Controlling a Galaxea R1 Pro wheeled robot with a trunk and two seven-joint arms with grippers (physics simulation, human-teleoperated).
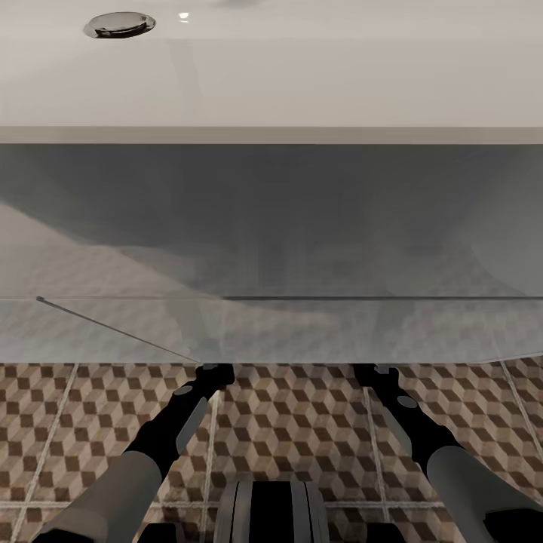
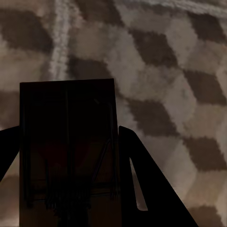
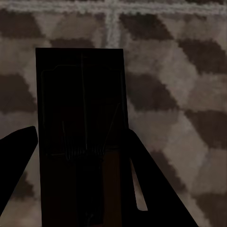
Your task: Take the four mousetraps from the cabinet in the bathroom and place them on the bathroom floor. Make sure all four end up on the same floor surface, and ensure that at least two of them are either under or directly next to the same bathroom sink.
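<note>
From my head, both my arms reach under the white bathroom sink (image 1: 271, 90), above the cube-patterned bathroom floor (image 1: 302, 407); my fingers are hidden beneath its edge. At my left wrist, my left fingers (image 2: 71, 189) are closed on a dark mousetrap (image 2: 68, 142) over the tiles. At my right wrist, my right fingers (image 3: 78, 189) clamp another mousetrap (image 3: 80, 118). No writing is legible.
</note>
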